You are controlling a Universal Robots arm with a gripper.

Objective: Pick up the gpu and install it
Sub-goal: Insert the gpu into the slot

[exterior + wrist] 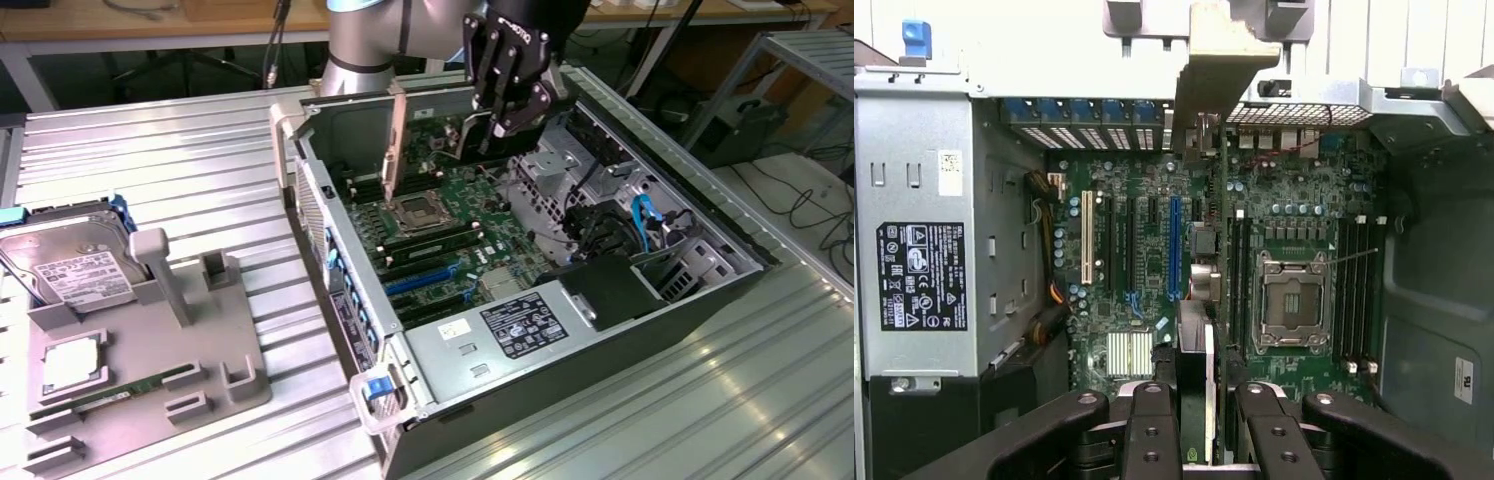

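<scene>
The gripper (497,125) hangs over the open computer case (667,300), jaws pinching the gpu (1197,385) edge-on above the motherboard (1294,210). Its edge seems off the blue slot (1175,245), though depth is unclear; pressed down misaligned, it could jam or bend.

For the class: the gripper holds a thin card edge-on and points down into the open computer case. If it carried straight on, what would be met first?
Probably the green motherboard. The gripper, shut on the thin green-sided gpu card, points at its expansion slots beside the empty silver processor socket; depth is unclear.
</scene>
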